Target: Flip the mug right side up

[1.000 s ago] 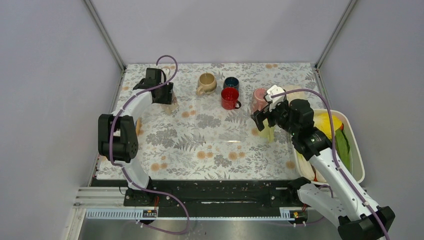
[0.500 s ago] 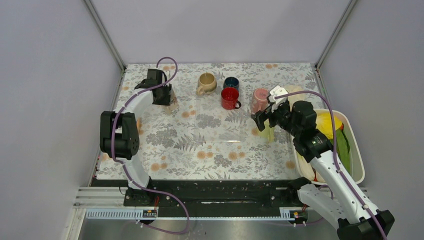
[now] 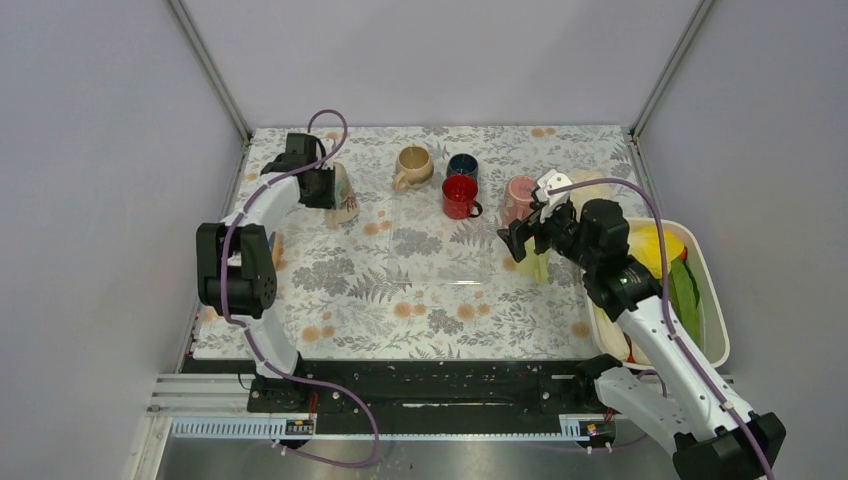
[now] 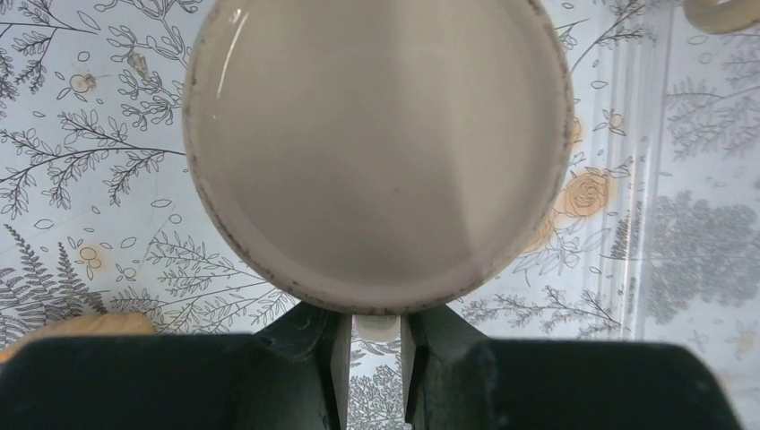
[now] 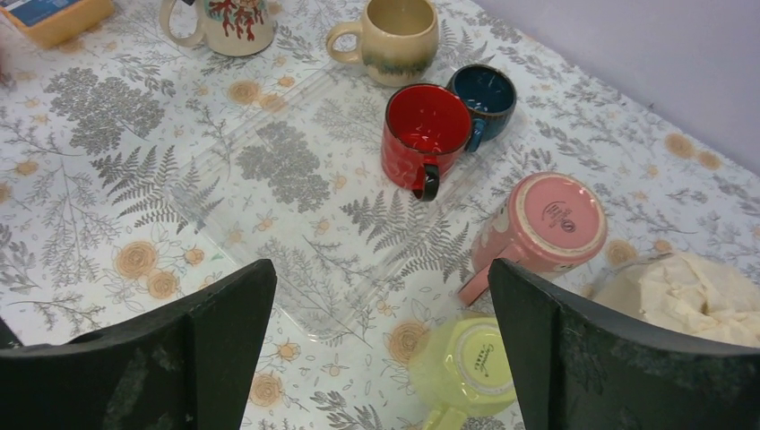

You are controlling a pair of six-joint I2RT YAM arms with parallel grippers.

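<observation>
My left gripper [image 3: 322, 188] is shut on the handle of a cream mug [image 3: 343, 193] with a red pattern, at the back left of the table. The mug stands flat on the table. In the left wrist view its round cream face [image 4: 376, 143] fills the frame, and the handle [image 4: 375, 327] sits pinched between the fingers [image 4: 336, 358]. I cannot tell whether that face is the mouth or the base. The mug also shows in the right wrist view [image 5: 228, 22]. My right gripper [image 5: 381, 278] is open and empty. It hovers above an upside-down yellow mug [image 5: 466, 363] and an upside-down pink mug [image 5: 547, 224].
A beige mug [image 3: 413, 166], a blue mug [image 3: 462, 165] and a red mug [image 3: 459, 196] stand upright at the back. A clear tray [image 3: 440, 240] lies mid-table. A white bin [image 3: 712, 300] with yellow and green items stands at the right. A white cloth [image 5: 690, 291] lies by the pink mug.
My left gripper has shifted a little left and turned, and the cream mug now shows more beside it. My right gripper has drifted slightly left, still open.
</observation>
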